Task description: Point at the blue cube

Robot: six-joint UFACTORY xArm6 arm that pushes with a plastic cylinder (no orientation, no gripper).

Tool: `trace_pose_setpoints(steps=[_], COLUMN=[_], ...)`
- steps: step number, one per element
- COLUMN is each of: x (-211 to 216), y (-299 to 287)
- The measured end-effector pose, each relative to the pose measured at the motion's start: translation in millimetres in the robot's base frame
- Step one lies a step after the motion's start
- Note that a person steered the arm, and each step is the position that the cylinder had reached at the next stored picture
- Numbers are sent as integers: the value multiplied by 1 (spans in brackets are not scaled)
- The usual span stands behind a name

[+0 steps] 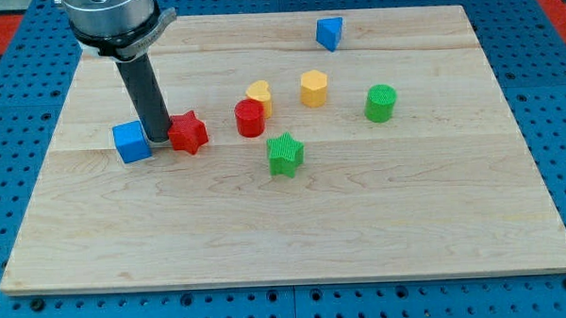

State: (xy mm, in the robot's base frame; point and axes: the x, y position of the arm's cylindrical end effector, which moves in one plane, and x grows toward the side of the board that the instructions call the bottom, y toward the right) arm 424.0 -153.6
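Note:
The blue cube [131, 142] sits on the wooden board [295, 225] at the view's left. My tip [159, 138] stands on the board right beside the cube's right side, in the narrow gap between the cube and a red star block [188, 133]. It looks to touch or nearly touch both. The dark rod rises from there toward the view's top left.
A red cylinder [249, 118], a yellow heart-like block [259, 94] and a yellow hexagon block [314, 87] sit mid-board. A green star [285, 154] lies below them, a green cylinder [380, 103] to the right, a blue triangular block [329, 32] near the top edge.

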Motion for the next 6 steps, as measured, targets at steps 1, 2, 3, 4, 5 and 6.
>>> trace_pose_setpoints(steps=[1,2,3,4,5,6], x=[-3,-12,-34,-64,-70,-55], y=[3,23,9,-17,-40,-58])
